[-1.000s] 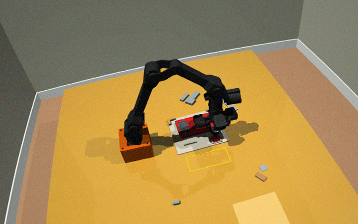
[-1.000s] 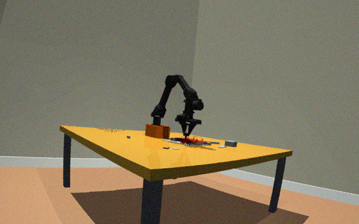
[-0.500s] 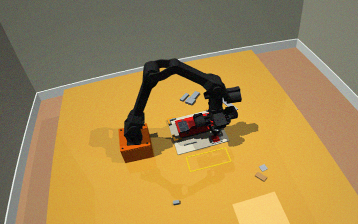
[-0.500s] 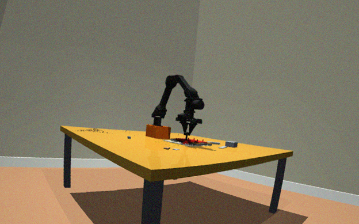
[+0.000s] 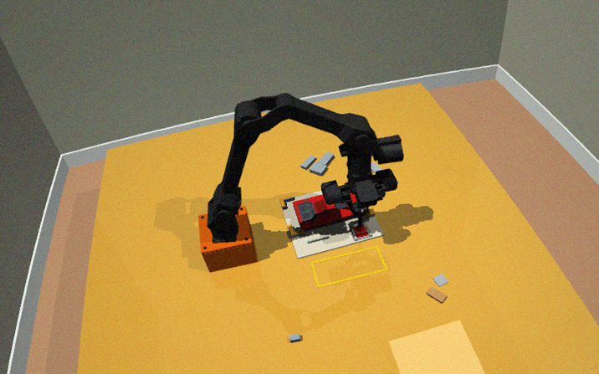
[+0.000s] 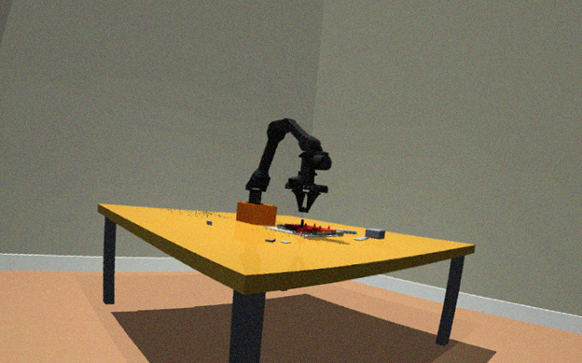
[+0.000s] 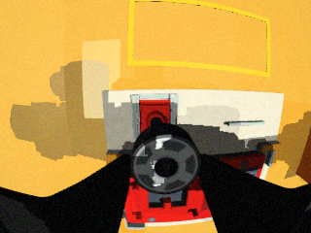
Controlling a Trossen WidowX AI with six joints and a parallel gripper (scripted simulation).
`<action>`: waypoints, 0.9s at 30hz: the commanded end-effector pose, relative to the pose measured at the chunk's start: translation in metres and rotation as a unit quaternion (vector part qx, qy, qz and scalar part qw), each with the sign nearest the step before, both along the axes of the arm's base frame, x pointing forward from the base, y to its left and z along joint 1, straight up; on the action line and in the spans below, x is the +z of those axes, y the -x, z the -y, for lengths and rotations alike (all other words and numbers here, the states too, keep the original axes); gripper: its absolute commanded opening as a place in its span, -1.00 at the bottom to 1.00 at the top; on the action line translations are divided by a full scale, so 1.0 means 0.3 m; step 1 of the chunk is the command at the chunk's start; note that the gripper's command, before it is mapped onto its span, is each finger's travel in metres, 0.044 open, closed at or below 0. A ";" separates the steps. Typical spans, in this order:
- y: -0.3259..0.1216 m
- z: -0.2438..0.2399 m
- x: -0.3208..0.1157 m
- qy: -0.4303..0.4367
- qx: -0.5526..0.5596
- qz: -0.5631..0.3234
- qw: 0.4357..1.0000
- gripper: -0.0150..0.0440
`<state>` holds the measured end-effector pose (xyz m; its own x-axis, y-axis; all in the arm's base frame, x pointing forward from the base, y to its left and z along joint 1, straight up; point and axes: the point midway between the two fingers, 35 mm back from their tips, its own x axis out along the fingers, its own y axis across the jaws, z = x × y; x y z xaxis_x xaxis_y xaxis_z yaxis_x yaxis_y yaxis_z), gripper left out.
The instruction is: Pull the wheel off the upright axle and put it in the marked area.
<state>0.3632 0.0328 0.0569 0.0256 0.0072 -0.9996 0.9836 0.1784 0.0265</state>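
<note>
My gripper point(image 6: 305, 209) point(image 7: 164, 161) points down and is shut on the dark wheel point(image 7: 180, 133), whose grey hub faces the wrist camera. The fingertips hang above the upright axle point(image 6: 302, 222) point(image 7: 155, 119), with a gap below them in the exterior view. The axle stands on a red block point(image 5: 360, 231) at the corner of the pale board point(image 5: 324, 247) point(image 7: 262, 107). The wheel is off the axle. The yellow marked area point(image 5: 351, 277) point(image 7: 130, 34) lies on the table beside the board's long edge. In the top view the gripper body hides the wheel.
A red part point(image 5: 330, 219) with a grey block on it lies along the back of the board. A thin grey bar point(image 5: 318, 239) point(image 7: 245, 122) lies on the board. Several grey blocks lie behind it. A brown block point(image 5: 436, 294) and a grey tile point(image 5: 440, 280) lie to the right.
</note>
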 end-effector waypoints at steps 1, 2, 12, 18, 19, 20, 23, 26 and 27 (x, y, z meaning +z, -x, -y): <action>0.001 0.000 0.034 0.002 -0.002 0.005 1.000 -0.49; 0.000 0.003 0.008 0.000 0.000 0.002 1.000 -0.49; 0.045 0.170 0.019 0.002 -0.001 0.003 1.000 -0.49; 0.086 0.271 0.024 0.004 -0.001 0.004 1.000 -0.49; 0.094 0.287 0.024 0.004 -0.001 0.004 1.000 -0.49; 0.102 0.303 0.025 0.005 -0.001 0.004 1.000 -0.49; 0.127 0.349 0.027 0.006 -0.002 0.004 1.000 -0.49; 0.140 0.371 0.028 0.006 -0.002 0.004 1.000 -0.49; 0.140 0.371 0.028 0.006 -0.002 0.004 1.000 -0.49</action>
<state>0.3266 -0.0707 0.0628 0.0255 -0.0010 -0.9997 0.9854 0.1682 0.0249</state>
